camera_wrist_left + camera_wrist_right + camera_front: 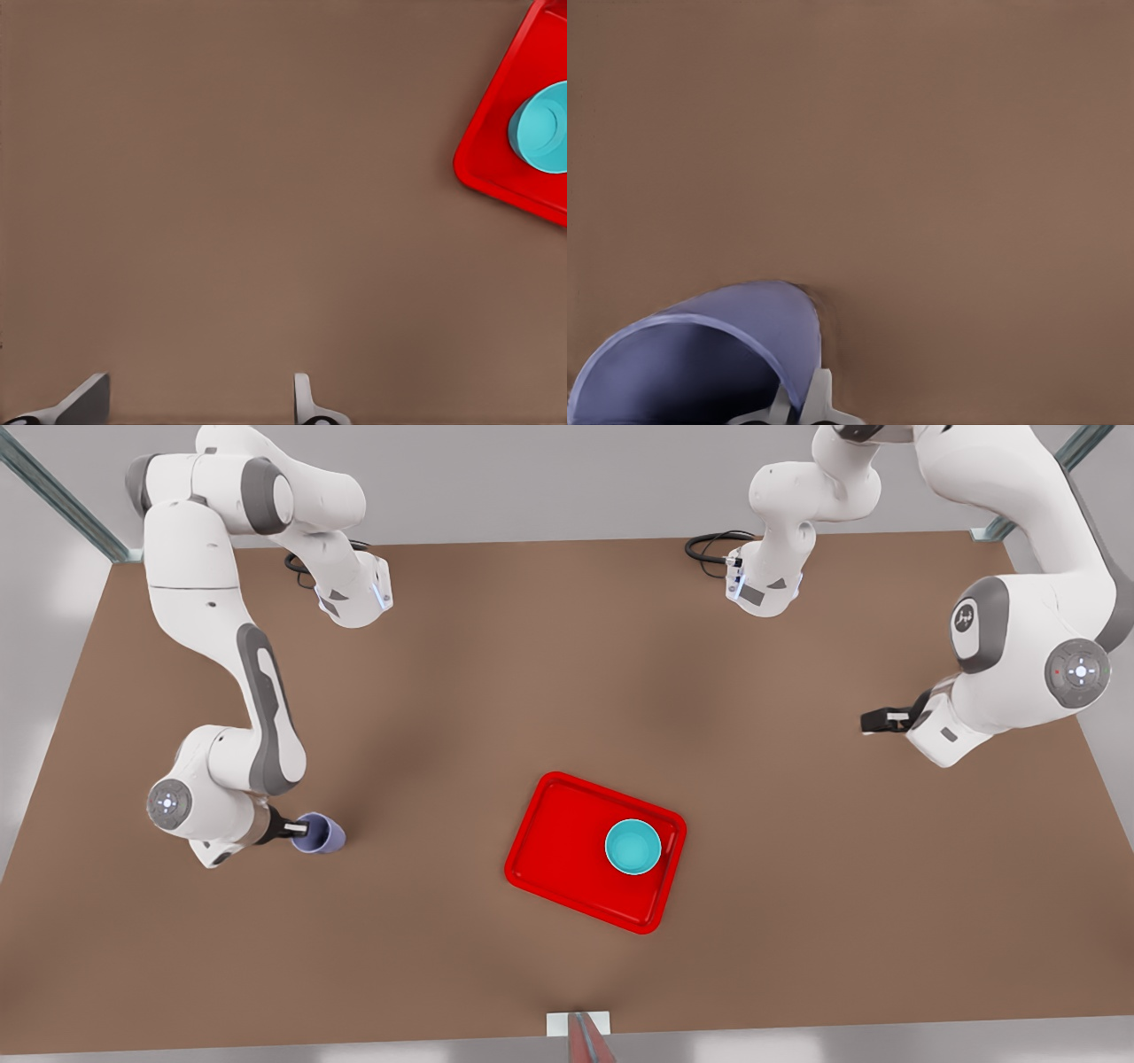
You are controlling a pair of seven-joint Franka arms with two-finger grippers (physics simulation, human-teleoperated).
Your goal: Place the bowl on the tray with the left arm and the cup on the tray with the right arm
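Our right black two-finger gripper [299,832] is low at the front view's left, fingers [818,396] pinched shut. Our left black two-finger gripper [873,720] waits at the front view's right, fingers [304,398] spread apart.

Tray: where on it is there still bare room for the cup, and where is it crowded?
The tray is bare across the half toward the front view's left. The bowl crowds the half toward the right, close to that rim. The right pincer is shut on the cup over the table; the left pincer waits open.
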